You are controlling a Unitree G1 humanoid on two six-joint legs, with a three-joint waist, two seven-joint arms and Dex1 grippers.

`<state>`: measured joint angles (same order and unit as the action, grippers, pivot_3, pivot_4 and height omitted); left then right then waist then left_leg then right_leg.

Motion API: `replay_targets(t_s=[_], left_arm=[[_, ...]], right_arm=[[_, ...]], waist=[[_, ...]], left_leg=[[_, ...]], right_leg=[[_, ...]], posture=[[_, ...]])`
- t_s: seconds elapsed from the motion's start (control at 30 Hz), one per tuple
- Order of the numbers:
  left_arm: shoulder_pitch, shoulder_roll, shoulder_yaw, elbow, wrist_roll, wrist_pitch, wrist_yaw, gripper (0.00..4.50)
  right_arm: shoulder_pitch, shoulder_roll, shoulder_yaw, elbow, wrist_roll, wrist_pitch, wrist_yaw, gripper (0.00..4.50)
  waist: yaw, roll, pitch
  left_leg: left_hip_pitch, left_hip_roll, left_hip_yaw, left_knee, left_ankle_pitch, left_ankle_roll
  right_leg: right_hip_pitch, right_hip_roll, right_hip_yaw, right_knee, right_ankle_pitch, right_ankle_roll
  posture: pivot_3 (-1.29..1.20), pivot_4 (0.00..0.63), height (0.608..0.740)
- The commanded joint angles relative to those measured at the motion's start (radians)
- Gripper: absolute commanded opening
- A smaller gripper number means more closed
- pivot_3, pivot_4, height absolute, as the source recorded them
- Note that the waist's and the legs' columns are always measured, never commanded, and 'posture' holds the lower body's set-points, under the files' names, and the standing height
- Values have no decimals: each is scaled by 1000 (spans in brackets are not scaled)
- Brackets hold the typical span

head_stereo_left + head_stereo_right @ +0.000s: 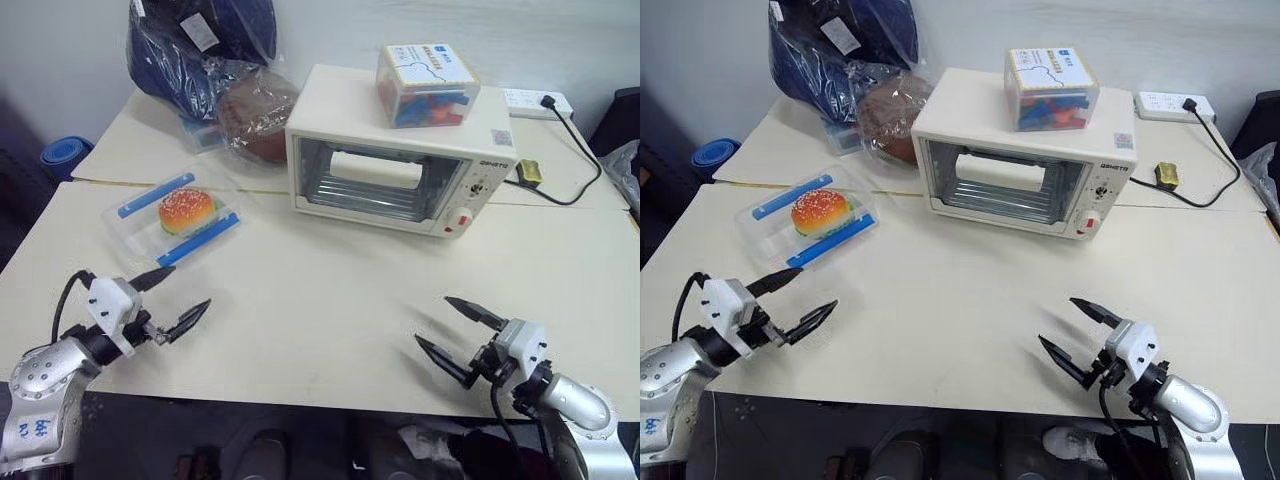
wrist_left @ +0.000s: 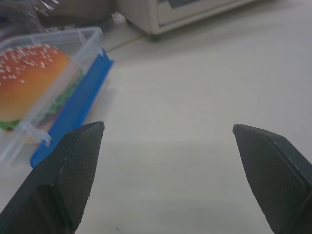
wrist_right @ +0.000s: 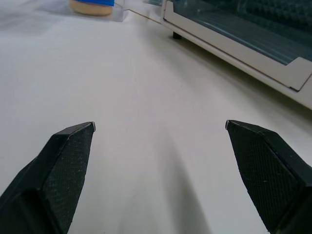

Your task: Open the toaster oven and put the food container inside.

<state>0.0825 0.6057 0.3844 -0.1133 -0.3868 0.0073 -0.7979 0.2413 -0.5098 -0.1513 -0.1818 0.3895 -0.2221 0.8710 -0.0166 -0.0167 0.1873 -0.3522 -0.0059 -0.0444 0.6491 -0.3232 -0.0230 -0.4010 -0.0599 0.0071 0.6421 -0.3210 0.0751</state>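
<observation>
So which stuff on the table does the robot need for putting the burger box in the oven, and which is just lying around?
Needed:
- toaster oven, door shut
- food container with the burger
- left tool and right tool, both open and empty

Just lying around:
- clear box of colourful pieces on top of the oven
- blue bag
- brown bundle in plastic
- power strip and cable

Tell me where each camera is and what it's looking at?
Left eye view: on the head, looking down over the table at the toaster oven, food container, left gripper and right gripper.
Right eye view: beside it, same scene.
Left wrist view: on the left wrist, past its fingers toward the food container.
Right wrist view: on the right wrist, past its fingers toward the toaster oven.
All share the table.
</observation>
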Motion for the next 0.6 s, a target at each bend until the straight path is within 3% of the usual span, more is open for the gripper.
replay_targets(t_s=[0.03, 0.2, 0.37, 0.6], left_arm=[[-5, 15, -2, -29, -1, 2, 5, 4500], [-7, 77, 48, -89, -219, 201, -96, 4500], [-92, 111, 89, -94, -296, 253, -102, 4500], [-141, 116, 87, -163, -374, 364, -65, 4500]], right_arm=[[-45, 13, -4, -4, 27, -21, 4, 4476], [-216, -1, -4, -30, 123, 154, -27, 4476], [-412, 14, 1, 24, 129, 275, -85, 4476], [-628, 66, 36, 162, 69, 272, -111, 4476]], waist=[[-1, 0, 0], [-15, 0, 0], [-4, 1, 0], [-10, 1, 0]], left_leg=[[0, 0, 0, 0, 0, 0], [1, 1, 0, 0, 0, 0], [-1, 1, -2, 0, 0, -1], [-6, 0, 0, 0, 1, -1]], right_leg=[[0, 0, 0, 0, 0, 0], [0, 1, 1, 2, 0, 0], [-1, 0, -1, 1, 0, 0], [-8, 0, 0, 1, 0, 0]], posture=[[0, 150, 740], [0, 150, 740], [0, 150, 740], [0, 150, 740]])
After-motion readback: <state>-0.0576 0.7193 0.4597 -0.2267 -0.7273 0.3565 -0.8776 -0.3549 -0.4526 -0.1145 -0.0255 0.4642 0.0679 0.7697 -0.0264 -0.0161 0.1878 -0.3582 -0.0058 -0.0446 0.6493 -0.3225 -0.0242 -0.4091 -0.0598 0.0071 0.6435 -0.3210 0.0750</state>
